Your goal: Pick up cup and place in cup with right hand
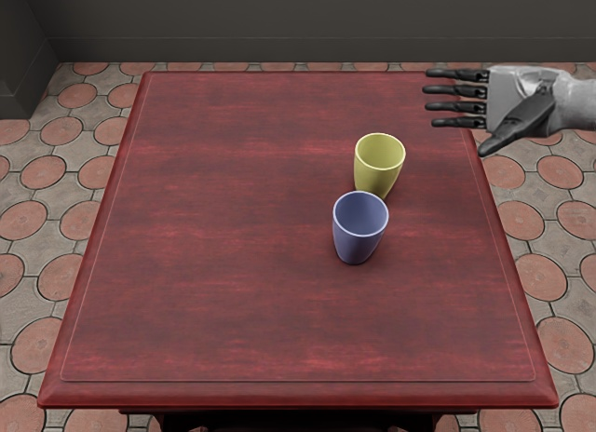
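We find a reddish, streak-grained table (pixel 223 227) bearing two smooth, tapered, round-rimmed cups — the blue cup (pixel 358 243) upright right of centre, the yellow cup (pixel 374 179) upright just behind. The right hand (pixel 507 104), grey with black fingers (pixel 456 107) outstretched — grasps nothing.

Obstacles: the tapered, smooth blue cup (pixel 358 241) stands in front of the tapered, smooth yellow cup (pixel 375 178); I cannot read the gap between them. Widest passage: bare surface of the red wooden table (pixel 214 218), left of both. A narrower lane separates the yellow cup from my silver-and-black five-finger right hand (pixel 515 99).
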`<move>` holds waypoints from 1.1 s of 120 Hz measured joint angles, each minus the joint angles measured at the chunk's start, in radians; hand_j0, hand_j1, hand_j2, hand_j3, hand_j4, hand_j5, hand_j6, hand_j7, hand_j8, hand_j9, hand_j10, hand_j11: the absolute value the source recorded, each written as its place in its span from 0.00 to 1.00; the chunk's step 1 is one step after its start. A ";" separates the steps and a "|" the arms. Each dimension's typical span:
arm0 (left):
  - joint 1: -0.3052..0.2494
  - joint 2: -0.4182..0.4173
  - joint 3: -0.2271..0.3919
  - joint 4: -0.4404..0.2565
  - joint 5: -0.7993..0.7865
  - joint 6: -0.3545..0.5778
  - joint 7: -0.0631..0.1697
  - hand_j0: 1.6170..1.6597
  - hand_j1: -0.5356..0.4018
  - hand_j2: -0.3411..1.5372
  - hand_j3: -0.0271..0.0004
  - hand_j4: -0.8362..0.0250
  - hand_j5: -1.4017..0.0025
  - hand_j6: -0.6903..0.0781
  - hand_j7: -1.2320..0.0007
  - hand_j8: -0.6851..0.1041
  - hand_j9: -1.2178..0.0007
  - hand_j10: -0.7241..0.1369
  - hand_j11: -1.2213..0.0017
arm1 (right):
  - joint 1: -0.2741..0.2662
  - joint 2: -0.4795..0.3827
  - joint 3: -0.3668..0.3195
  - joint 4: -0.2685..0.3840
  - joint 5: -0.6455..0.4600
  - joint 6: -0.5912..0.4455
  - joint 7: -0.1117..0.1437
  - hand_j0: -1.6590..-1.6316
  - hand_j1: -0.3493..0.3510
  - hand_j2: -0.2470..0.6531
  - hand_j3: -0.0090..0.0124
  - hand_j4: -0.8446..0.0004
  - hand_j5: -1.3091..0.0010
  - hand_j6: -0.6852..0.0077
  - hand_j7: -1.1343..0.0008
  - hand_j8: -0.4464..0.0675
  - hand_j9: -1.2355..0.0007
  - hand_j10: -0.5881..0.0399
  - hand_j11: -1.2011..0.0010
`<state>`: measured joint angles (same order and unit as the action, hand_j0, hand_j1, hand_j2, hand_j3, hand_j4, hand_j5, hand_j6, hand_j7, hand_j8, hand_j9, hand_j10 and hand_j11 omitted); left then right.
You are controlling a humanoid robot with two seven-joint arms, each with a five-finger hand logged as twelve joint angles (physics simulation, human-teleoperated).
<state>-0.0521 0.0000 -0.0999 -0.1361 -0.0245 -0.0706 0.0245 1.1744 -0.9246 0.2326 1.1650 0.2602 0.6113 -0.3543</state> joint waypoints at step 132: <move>0.000 0.000 0.000 0.000 0.000 0.000 0.000 0.96 0.93 0.18 0.98 0.96 0.99 0.88 0.99 0.85 0.99 0.83 0.99 | 0.009 0.304 0.090 0.002 -0.975 -0.264 0.124 0.04 0.08 0.26 0.42 0.94 0.95 0.91 0.94 0.77 0.95 0.86 0.95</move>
<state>-0.0522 0.0000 -0.0998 -0.1362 -0.0245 -0.0706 0.0245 1.1829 -0.6204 0.3223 1.1670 -0.7145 0.3475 -0.2302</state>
